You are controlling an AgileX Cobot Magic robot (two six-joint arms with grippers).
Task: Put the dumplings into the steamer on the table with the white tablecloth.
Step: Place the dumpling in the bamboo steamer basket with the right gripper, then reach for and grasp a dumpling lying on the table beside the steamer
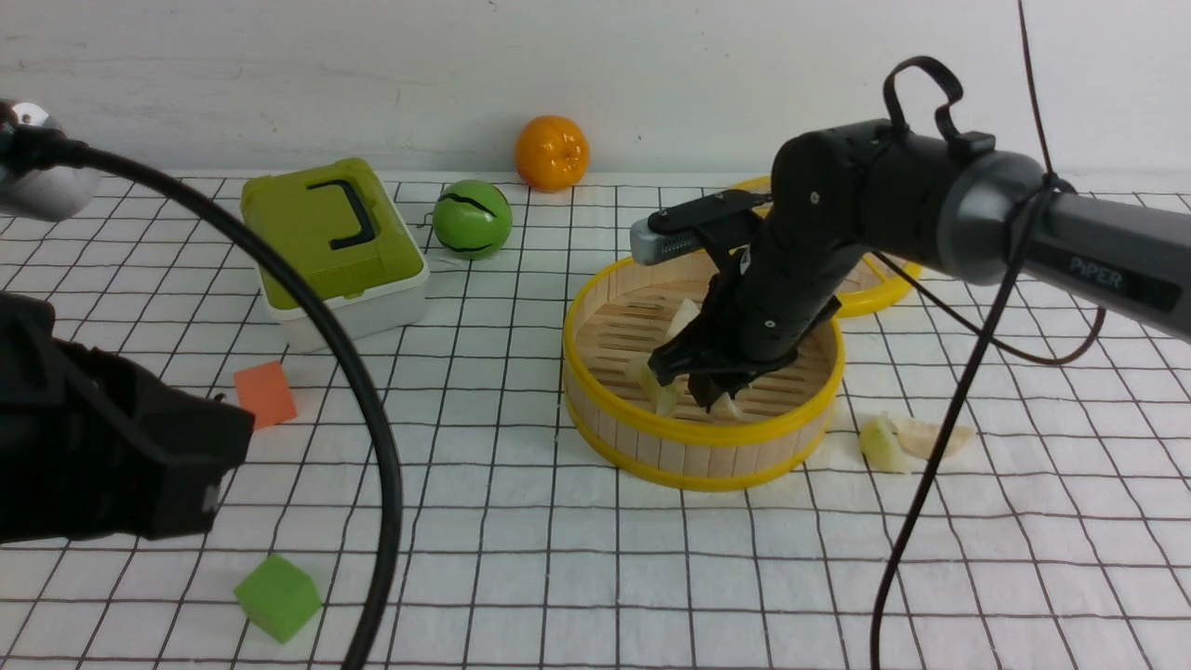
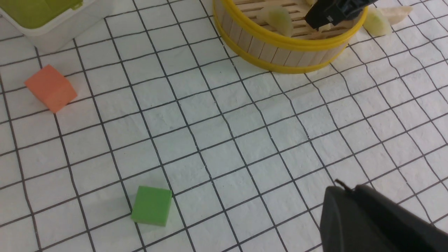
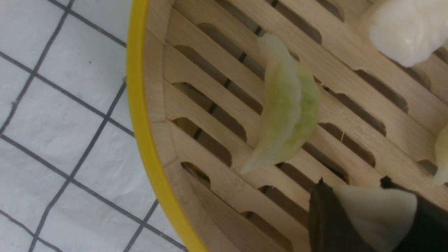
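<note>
pinches a cream-white dumpling in the right gripper, jaws narrowed onto it, low inside the steamer, just above the slats. shows a pale green dumpling lying just ahead of the fingertips and a second white dumpling farther on. shows a loose green dumpling and a loose cream dumpling beyond the rim on that hand's outer side, on the white tablecloth. looks light, soft and smooth, so probably slips under a hard squeeze. better taken across the plump belly, not the thin frilled edge. holds the left gripper shut, well apart from the steamer.
</note>
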